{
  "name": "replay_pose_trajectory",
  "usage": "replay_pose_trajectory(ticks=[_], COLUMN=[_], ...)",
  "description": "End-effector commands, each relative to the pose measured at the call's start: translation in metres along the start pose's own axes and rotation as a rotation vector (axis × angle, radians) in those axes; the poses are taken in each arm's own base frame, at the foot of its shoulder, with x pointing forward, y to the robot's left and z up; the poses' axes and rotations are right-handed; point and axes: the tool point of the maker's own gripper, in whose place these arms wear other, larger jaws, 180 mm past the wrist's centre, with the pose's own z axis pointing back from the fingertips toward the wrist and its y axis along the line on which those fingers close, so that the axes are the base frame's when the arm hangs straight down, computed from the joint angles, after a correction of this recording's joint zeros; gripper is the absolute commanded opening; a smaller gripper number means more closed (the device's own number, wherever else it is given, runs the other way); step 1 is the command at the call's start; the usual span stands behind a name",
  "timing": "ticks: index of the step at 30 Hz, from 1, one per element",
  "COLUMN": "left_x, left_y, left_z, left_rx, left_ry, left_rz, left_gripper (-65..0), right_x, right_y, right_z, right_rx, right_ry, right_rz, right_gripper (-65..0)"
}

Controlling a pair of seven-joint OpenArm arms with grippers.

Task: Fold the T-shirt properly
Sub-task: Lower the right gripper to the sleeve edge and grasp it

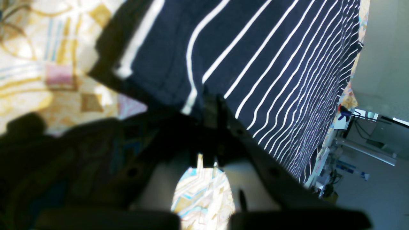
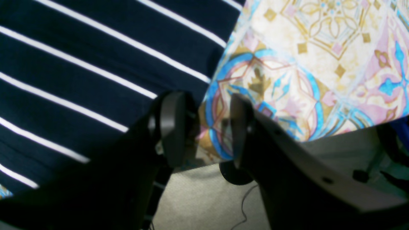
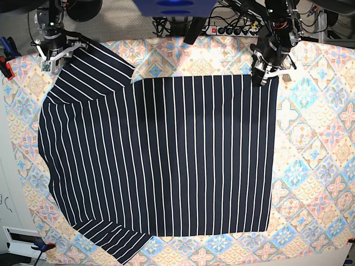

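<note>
The dark navy T-shirt [image 3: 166, 155] with thin white stripes lies spread flat on the patterned tablecloth [image 3: 310, 138]. My left gripper [image 3: 263, 75] sits at the shirt's far right corner. In the left wrist view its fingers [image 1: 213, 102] are shut together on the edge of the T-shirt [image 1: 271, 57]. My right gripper [image 3: 52, 55] is at the far left sleeve corner. In the right wrist view it [image 2: 206, 102] is open: one finger rests over the edge of the T-shirt [image 2: 80, 80], the other over the tablecloth [image 2: 319, 48], and tablecloth and floor show in the gap.
The table's back edge runs just behind both grippers, with floor below [image 2: 198, 198]. A power strip and cables [image 3: 233, 27] lie behind the table. Blue clamps [image 3: 5, 47] [image 3: 41, 246] grip the cloth at the left edge.
</note>
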Motion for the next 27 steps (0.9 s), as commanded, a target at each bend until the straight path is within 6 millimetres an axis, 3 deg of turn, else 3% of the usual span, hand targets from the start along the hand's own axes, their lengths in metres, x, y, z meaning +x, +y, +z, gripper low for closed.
replay_pose_trajectory(ticks=[1, 15, 17, 24, 27], left_x=[0.002, 0.001, 0.001, 0.002, 0.001], left_y=[0.001, 0.001, 0.001, 0.001, 0.003], left_z=[0.003, 0.002, 0.002, 0.003, 0.004], left_rx=[0.008, 0.007, 0.007, 0.008, 0.012], left_ry=[-0.002, -0.002, -0.002, -0.002, -0.001], left_rz=[-0.009, -0.006, -0.006, -0.009, -0.008], left_gripper=[-65.0, -65.0, -65.0, -65.0, -65.0], right_x=[-0.007, -0.002, -0.005, -0.007, -0.003], right_y=[0.004, 0.053, 0.051, 0.053, 0.048], right_z=[0.002, 0.007, 0.006, 0.005, 0.009], right_rx=[0.036, 0.186, 0.182, 0.197, 0.201], right_ry=[0.033, 0.018, 0.026, 0.049, 0.041], right_rz=[0.019, 0.062, 0.059, -0.028, -0.106], right_gripper=[-42.3, -43.1, -45.6, -64.4, -64.6])
